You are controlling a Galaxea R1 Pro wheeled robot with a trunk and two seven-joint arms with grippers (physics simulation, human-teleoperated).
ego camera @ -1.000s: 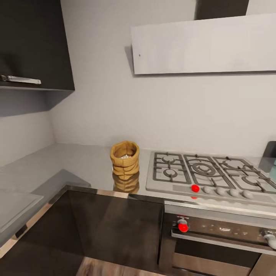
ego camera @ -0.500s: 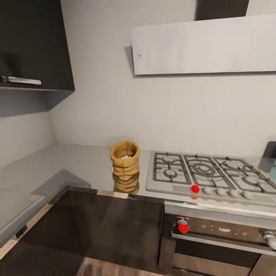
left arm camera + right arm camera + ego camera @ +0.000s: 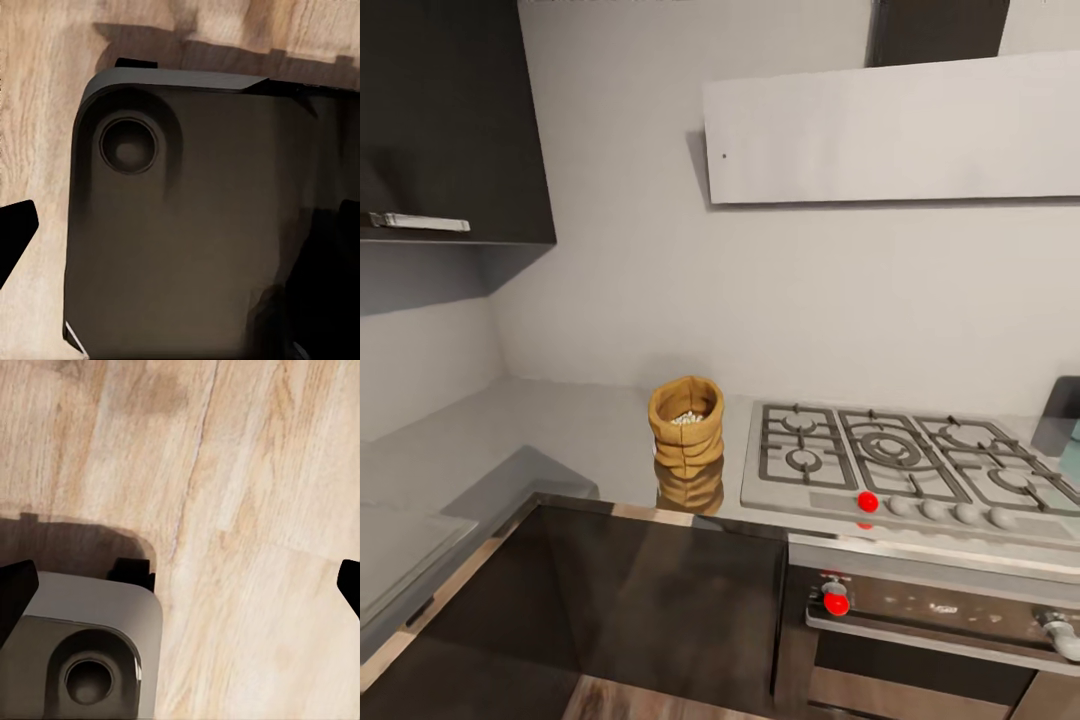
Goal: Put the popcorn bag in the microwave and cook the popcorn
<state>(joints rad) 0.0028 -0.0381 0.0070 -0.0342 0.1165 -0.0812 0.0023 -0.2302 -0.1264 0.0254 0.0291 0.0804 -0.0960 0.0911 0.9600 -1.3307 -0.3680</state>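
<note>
Popcorn bag (image 3: 686,425) upright on countertop (image 3: 560,430), just at 9 o'clock of gas hob (image 3: 900,465); popcorn (image 3: 685,418) inside. Both pincers aimed at wooden floor (image 3: 247,472), tips at frame edges, apparently released. Advice: roll base closer, square to bag, raise one arm, grip rolled rim gently, keep upright.

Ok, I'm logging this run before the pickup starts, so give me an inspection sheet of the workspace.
Surface: grey countertop, reflective, runs around the corner.
Job's things: popcorn bag upright on the countertop just left of the gas hob; whitish popcorn inside.
Clutter: a dark object and a teal one at the right edge, beyond the hob.
Grippers: dark fingers at the edges of both wrist views, wide apart, holding nothing, above the wooden floor and robot base.
Cables: nothing seen.
Surroundings: oven with red knob below the hob, hood above, dark wall cabinet.
</note>
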